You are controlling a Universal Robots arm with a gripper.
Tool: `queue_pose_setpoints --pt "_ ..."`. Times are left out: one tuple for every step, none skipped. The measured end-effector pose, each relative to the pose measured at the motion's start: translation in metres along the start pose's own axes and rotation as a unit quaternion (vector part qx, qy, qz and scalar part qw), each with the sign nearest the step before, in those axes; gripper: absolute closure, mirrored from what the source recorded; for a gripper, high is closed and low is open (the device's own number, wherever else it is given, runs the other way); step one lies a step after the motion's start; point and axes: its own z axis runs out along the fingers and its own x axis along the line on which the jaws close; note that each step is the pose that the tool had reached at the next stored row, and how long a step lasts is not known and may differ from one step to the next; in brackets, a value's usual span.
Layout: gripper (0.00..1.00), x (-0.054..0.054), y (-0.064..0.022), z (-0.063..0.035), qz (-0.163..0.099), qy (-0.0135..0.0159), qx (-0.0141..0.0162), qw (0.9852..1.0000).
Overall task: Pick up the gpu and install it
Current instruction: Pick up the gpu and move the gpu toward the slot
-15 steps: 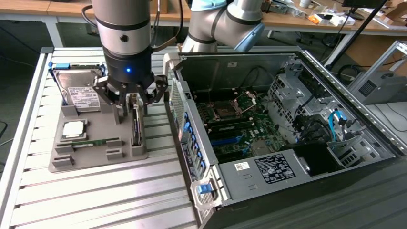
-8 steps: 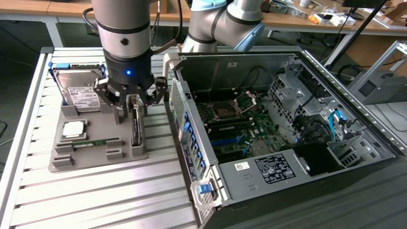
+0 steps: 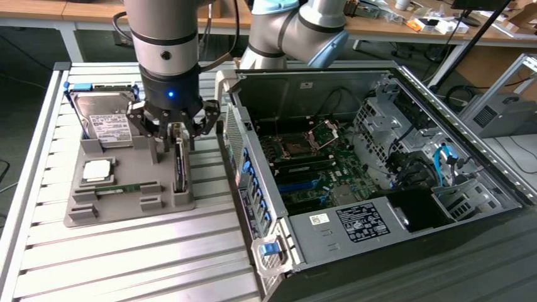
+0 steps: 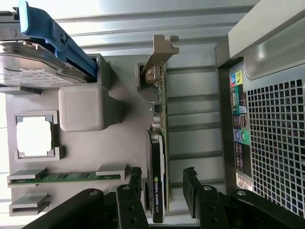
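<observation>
The gpu (image 4: 159, 143) stands on edge in a slot of the grey holder tray (image 3: 126, 204). It is a thin card with a dark cooler, a green board and a silver bracket at its far end. In the exterior view the gpu (image 3: 180, 168) sits at the tray's side nearest the computer. My gripper (image 3: 176, 133) hangs straight above it. In the wrist view my gripper (image 4: 162, 183) is open, with one black finger (image 4: 136, 181) on each side of the card's near end and a gap showing on both sides. Nothing is held.
The tray also holds a hard drive (image 3: 105, 119) with a blue caddy, a CPU (image 3: 97, 168) and a RAM stick (image 3: 126, 187). The open computer case (image 3: 470, 182) lies at the exterior view's right, motherboard (image 3: 302, 170) exposed. Its wall (image 4: 267, 143) stands close beside the gripper.
</observation>
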Motion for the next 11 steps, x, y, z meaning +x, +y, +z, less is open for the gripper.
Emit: queue_pose_setpoints --pt "0.52 0.0 0.0011 0.0014 0.0 0.0 0.0 1.0" --pt "0.52 0.0 0.0022 0.0027 0.0 0.0 -0.0001 1.0" --pt "0.52 0.0 0.0035 0.0044 0.0 -0.0001 -0.0001 1.0" --pt "0.52 0.0 0.0044 0.0055 0.0 0.0 -0.0001 1.0" --pt "0.52 -0.001 0.0051 0.0067 0.0 0.0 0.0 1.0" --pt "0.52 -0.001 0.0064 0.0088 0.0 0.0 0.0 1.0" --pt "0.52 -0.001 0.0077 0.0107 0.0 0.0 0.0 1.0" --pt "0.52 -0.001 0.0089 0.0118 0.0 0.0001 0.0001 1.0" --pt "0.52 -0.001 0.01 0.0127 0.0 0.0 0.0 1.0" --pt "0.52 -0.001 0.0114 0.0137 0.0 0.0 0.0 1.0" --pt "0.52 -0.001 0.0129 0.0145 0.0 0.0 0.0 1.0"
